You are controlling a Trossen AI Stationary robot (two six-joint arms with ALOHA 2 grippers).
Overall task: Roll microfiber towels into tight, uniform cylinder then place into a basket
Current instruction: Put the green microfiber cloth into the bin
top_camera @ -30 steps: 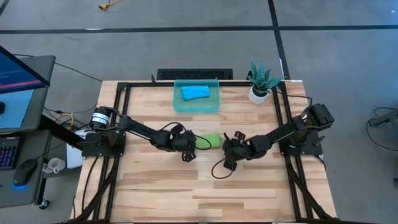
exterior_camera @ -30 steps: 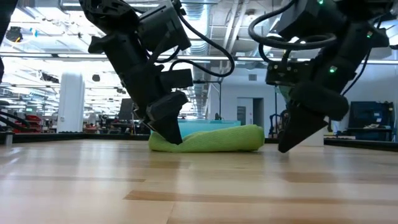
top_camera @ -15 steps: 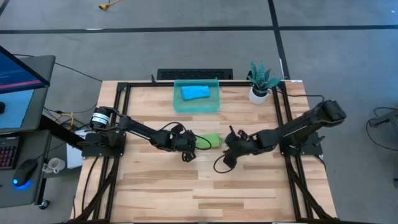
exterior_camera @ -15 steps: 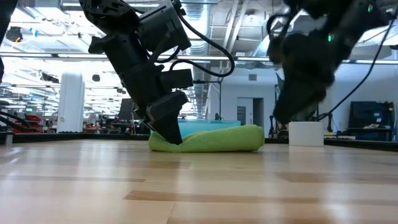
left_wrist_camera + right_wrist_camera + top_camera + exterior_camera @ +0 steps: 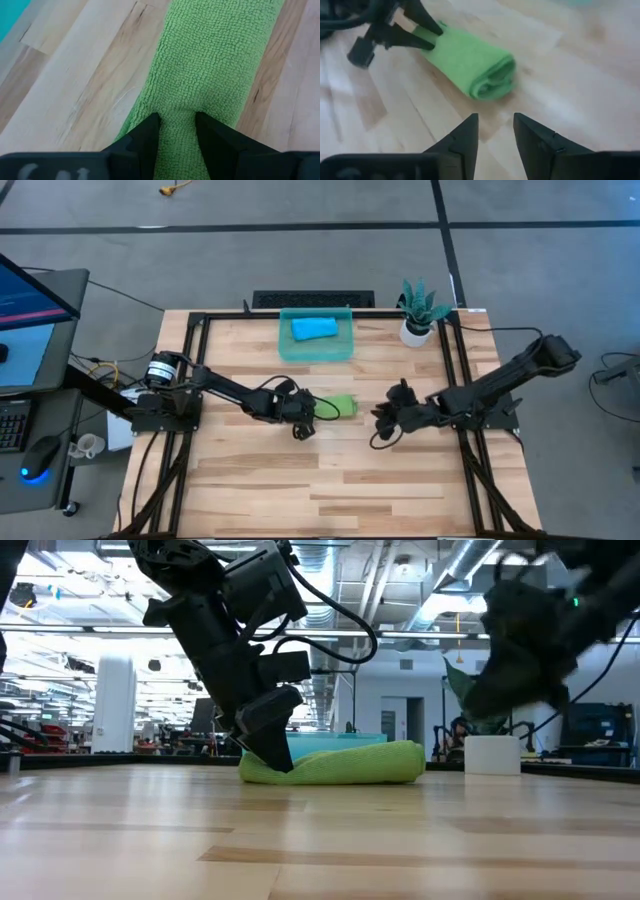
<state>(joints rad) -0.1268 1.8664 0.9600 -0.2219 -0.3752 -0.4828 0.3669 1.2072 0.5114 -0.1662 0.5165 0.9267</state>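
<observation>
Pressing on one end of the rolled lime-green towel (image 5: 341,406), our left gripper (image 5: 176,131) has its jaws part open on the cloth, in front of the basket (image 5: 316,351). Our right gripper (image 5: 495,131) hangs beside the roll's other end, apart from it, jaws parted on nothing. Inside the basket lies the sky-blue towel (image 5: 314,329).

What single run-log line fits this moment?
left gripper: part open on green towel | right gripper: open, apart | blue towel: in basket
</observation>
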